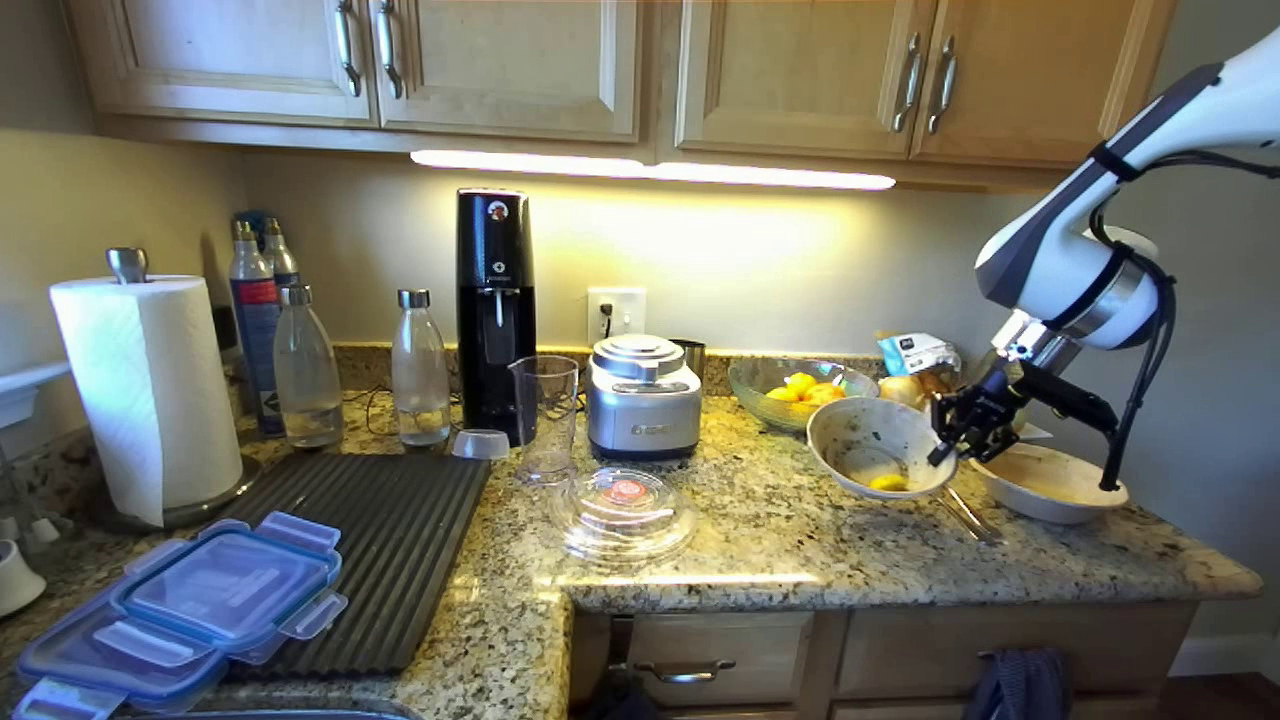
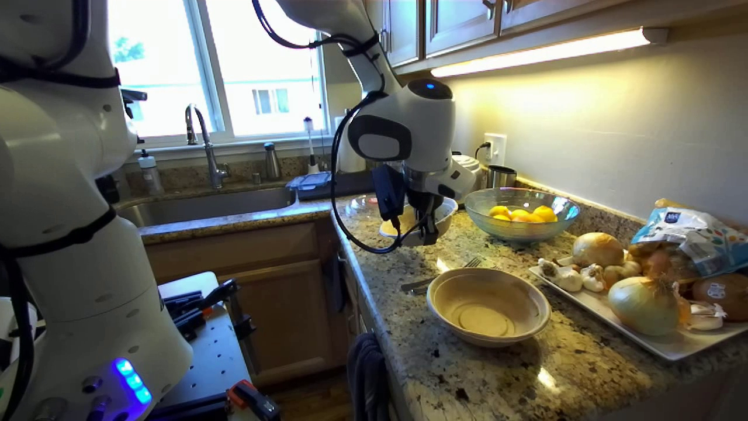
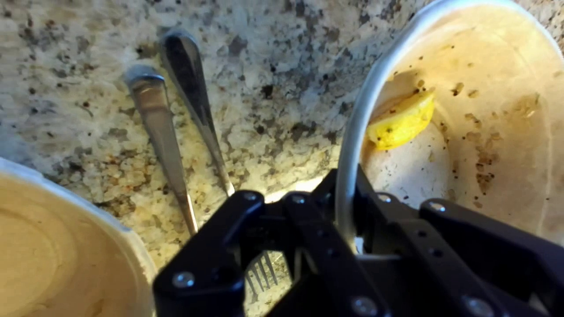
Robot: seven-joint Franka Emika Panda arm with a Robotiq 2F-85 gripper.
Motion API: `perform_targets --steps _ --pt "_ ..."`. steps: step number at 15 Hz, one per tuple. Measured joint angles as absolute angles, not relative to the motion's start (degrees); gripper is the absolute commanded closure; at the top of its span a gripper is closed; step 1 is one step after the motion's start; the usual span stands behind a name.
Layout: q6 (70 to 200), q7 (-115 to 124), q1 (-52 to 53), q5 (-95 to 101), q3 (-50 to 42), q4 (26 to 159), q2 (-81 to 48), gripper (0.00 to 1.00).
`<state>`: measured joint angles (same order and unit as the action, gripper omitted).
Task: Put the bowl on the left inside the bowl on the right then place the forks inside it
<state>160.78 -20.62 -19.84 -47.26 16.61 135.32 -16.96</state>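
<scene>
The speckled stone tabletop carries a shallow bowl, upright, with two forks lying just beside it. A white plate lies near the bowl, and a clear glass bowl stands near the plate. Well apart are a silver appliance, a tall black machine, a clear pitcher, a clear round lid, two clear bottles and a dark ribbed mat.

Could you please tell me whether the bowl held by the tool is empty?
Not empty: the wrist view shows a lemon wedge and dark specks inside the bowl; what the specks are, I cannot tell.
</scene>
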Motion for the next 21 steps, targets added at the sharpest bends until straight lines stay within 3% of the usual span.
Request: perform_targets --steps 15,21 --pt "160.3 -21.6 -21.4 -47.7 15.8 135.9 -16.3 0.96" --pt "160.3 -21.1 -22.4 -47.5 10.3 134.4 -15.0 0.96"
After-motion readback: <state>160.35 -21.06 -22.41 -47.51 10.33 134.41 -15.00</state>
